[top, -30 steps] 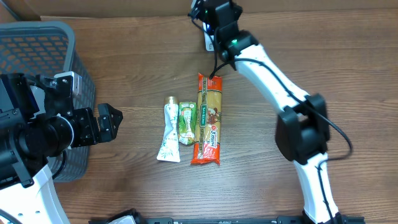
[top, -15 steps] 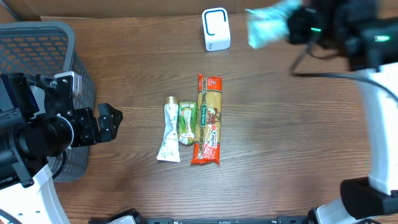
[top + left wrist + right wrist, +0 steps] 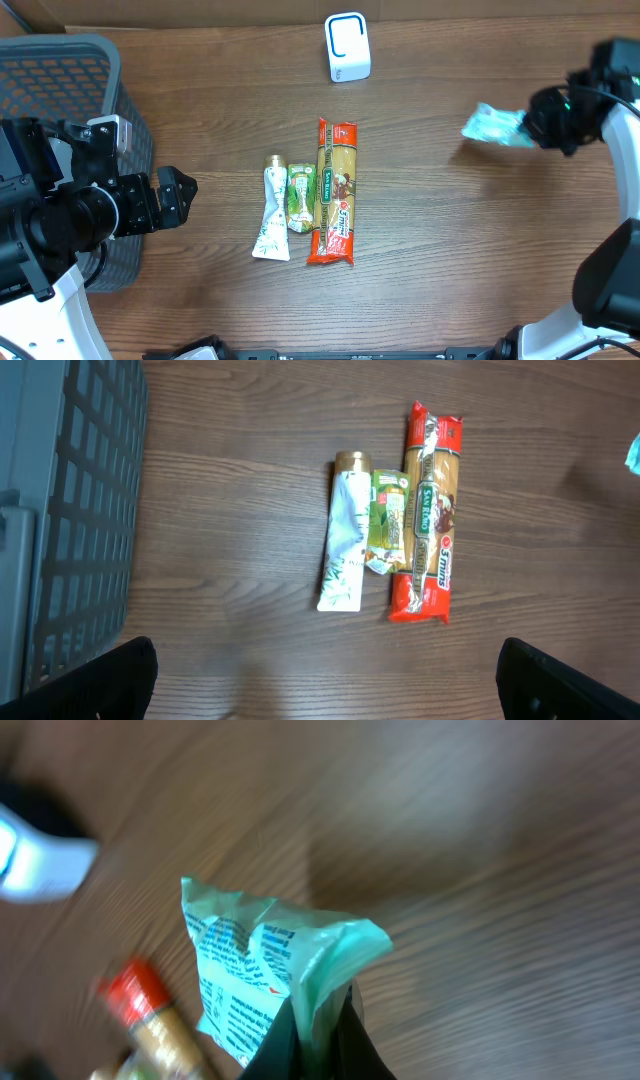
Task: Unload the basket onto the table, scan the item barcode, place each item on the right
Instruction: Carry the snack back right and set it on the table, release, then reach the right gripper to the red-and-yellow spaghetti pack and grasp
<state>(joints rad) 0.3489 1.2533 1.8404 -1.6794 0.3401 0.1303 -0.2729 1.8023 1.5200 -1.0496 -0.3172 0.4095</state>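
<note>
Carrying the crinkled pale-green plastic packet (image 3: 492, 126) rightward, away from the white boxy scanner (image 3: 347, 47), right tool (image 3: 532, 123) clamping it tight; left tool (image 3: 172, 198) idling wide, empty.

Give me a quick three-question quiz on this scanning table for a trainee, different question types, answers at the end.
1. True or false: the right gripper is shut on the teal packet.
2. What lies between the white tube and the pasta pack? A spoon; B small green packet; C can.
3. Fill in: the grey basket sits on the robot's ___ side.
Key: 1 true; 2 B; 3 left.
</note>
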